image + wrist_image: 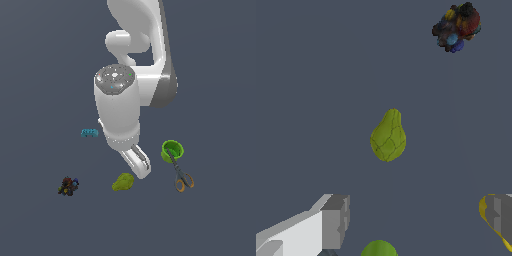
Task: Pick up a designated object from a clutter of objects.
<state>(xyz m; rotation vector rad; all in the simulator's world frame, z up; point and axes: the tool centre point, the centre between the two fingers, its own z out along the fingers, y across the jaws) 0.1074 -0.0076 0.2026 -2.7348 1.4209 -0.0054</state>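
Note:
The yellow-green pear point(123, 182) lies on the dark grey floor, a little to the exterior view's left of my gripper point(141, 170). In the wrist view the pear point(388, 137) lies alone, ahead of the fingers and not between them. My gripper point(416, 220) is open and empty, with its two grey fingertips point(335, 220) far apart. It hangs above the floor and touches nothing.
A green cup point(172, 149) stands at the exterior view's right, with orange-handled scissors point(183, 177) beside it. A cyan brick point(89, 132) and a dark multicoloured lump point(68, 186) lie at its left. In the wrist view an orange scissors handle point(487, 212) shows partly behind one finger.

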